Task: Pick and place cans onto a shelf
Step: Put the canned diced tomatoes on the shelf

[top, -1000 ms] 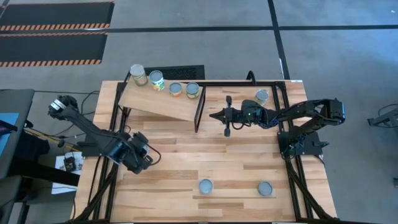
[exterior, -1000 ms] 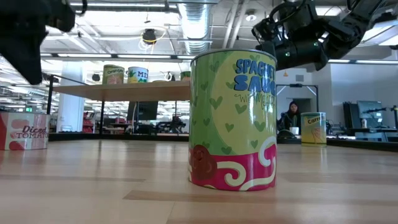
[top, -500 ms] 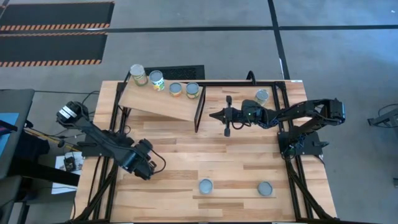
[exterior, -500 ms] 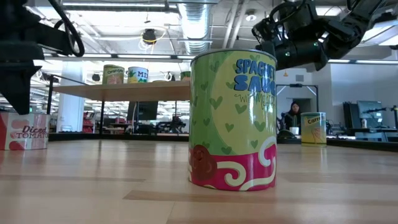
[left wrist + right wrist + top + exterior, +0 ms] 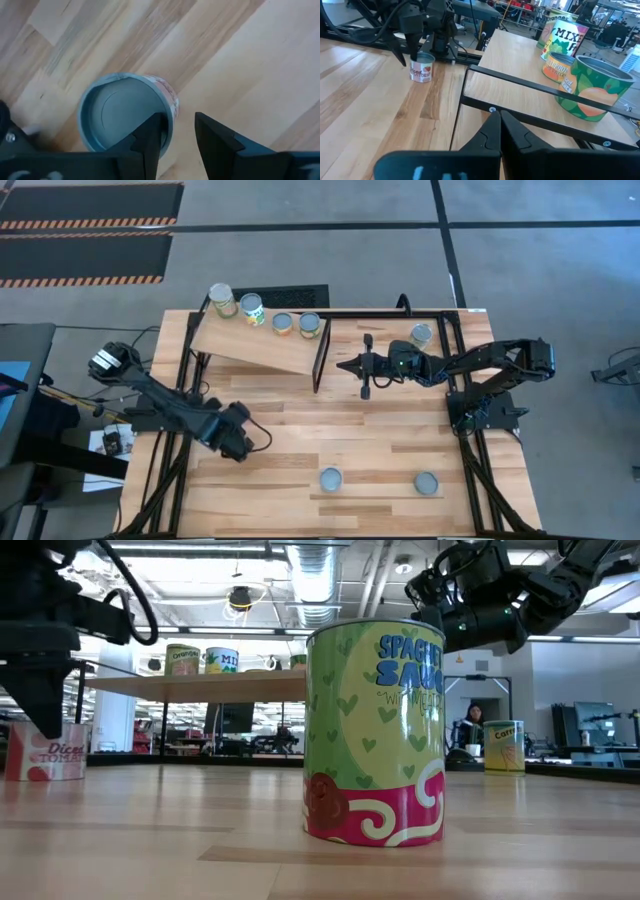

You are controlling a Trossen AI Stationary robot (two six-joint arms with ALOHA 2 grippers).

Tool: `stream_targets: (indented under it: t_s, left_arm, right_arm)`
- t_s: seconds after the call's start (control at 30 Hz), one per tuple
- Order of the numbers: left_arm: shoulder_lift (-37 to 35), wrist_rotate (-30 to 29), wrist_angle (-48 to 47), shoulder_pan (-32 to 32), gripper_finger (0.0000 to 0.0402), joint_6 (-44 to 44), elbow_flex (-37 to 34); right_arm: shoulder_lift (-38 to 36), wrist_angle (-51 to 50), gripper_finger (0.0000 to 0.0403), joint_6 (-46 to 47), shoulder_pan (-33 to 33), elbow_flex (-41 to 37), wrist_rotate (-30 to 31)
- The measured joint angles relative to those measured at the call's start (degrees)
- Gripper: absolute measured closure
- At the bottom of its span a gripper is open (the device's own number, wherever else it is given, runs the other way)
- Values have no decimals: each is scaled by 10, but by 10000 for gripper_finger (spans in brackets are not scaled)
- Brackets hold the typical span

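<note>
Blue-grey and ringed like a shallow dish, the round top of the small red-and-white tomato tin (image 5: 122,112) lies right under my left fingers (image 5: 150,142), which are spread: one hangs over the tin's rim, the other past its side, and neither is pinching it. That tin stands upright on the pale wooden plank worktop (image 5: 380,430), on its left part, in front of the slanted light-wood shelf on a thin black frame (image 5: 260,342). Four tins with green and yellow labels (image 5: 252,308) stand in a row along the shelf's far edge. My right fingers (image 5: 492,131) are pressed together on nothing, held in the air just beside the shelf's right end. Two more grey-topped tins (image 5: 331,478) stand near the worktop's front edge, and another grey-topped tin (image 5: 421,334) stands at its far right, toward the back.
</note>
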Motion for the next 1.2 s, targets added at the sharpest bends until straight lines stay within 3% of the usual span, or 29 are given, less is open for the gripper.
stream_targets:
  t_s: [0.17,0.47,0.73,0.97,1.2]
  left_arm:
    - [0,0,5,12,301,33,0]
    - [-3,1,12,16,394,51,-1]
    - [-34,16,27,16,399,83,17]
    - [-92,1,22,60,398,195,94]
    - [-123,-51,20,176,398,410,219]
  right_arm:
    - [0,0,390,0,0,0,0]
    - [0,0,390,-1,0,0,0]
    - [0,0,391,-1,0,0,0]
    - [0,0,390,0,0,0,0]
    - [0,0,390,2,0,0,0]
